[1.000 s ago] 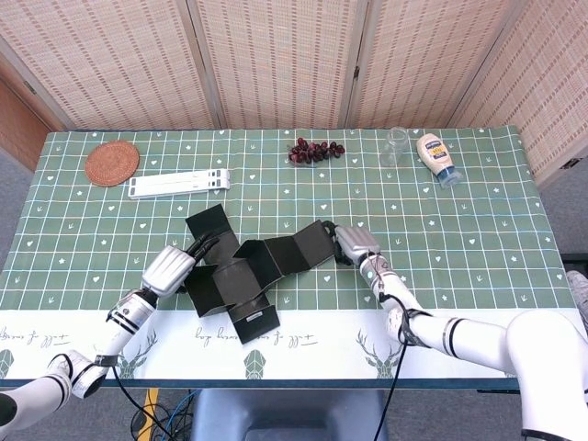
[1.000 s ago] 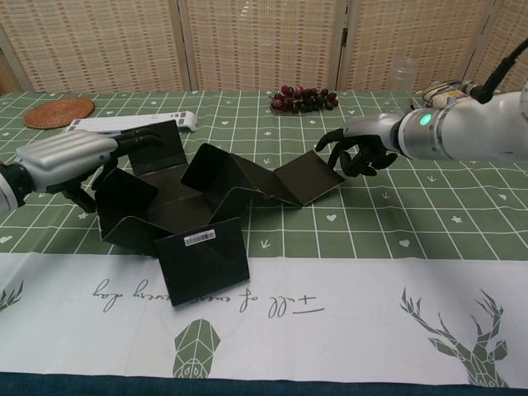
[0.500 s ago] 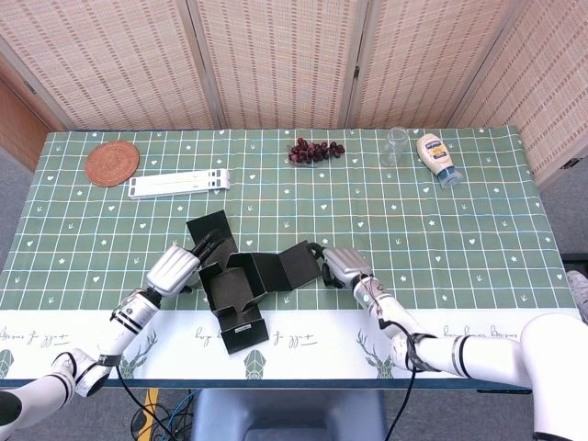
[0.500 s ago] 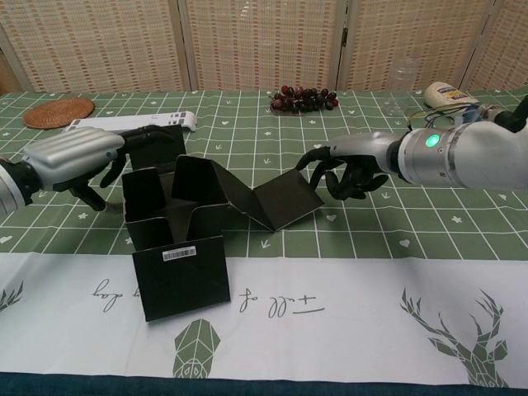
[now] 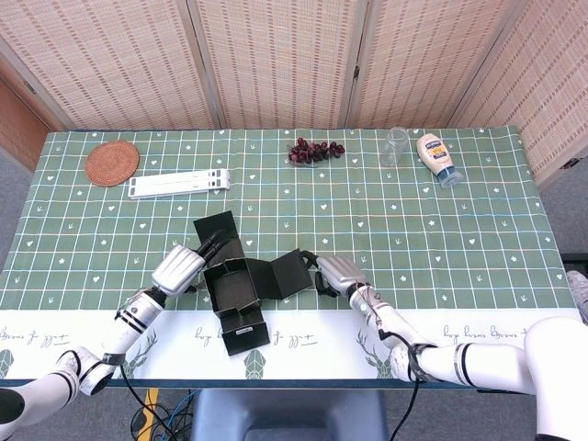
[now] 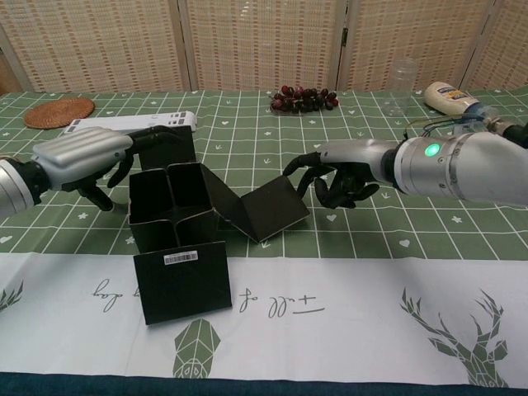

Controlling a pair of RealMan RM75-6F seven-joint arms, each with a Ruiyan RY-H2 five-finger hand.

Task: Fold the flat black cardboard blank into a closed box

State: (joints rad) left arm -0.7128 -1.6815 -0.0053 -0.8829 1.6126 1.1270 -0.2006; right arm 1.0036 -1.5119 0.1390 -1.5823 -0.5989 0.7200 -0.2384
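Observation:
The black cardboard blank (image 5: 246,285) lies near the table's front, partly folded: its walls stand up into an open box shape (image 6: 177,210). A front flap with a white label (image 6: 183,280) leans toward the table's front edge. My left hand (image 5: 179,269) grips the box's left rear side, its fingers (image 6: 157,136) reaching over the upright rear flap. The right panel (image 6: 268,206) stands tilted up. My right hand (image 5: 338,274) is at that panel's upper right corner (image 6: 342,169), fingers curled, pinching its edge.
At the back of the green checked tablecloth (image 5: 459,239) are a woven coaster (image 5: 112,163), a white flat stand (image 5: 178,184), dark grapes (image 5: 315,150), a clear glass (image 5: 396,146) and a mayonnaise bottle (image 5: 435,158). A folding screen stands behind the table.
My right hand has moved left, swinging the right panel up toward the box. The spread-out blank has drawn together into an upright box shape, and the left hand has shifted slightly right with it.

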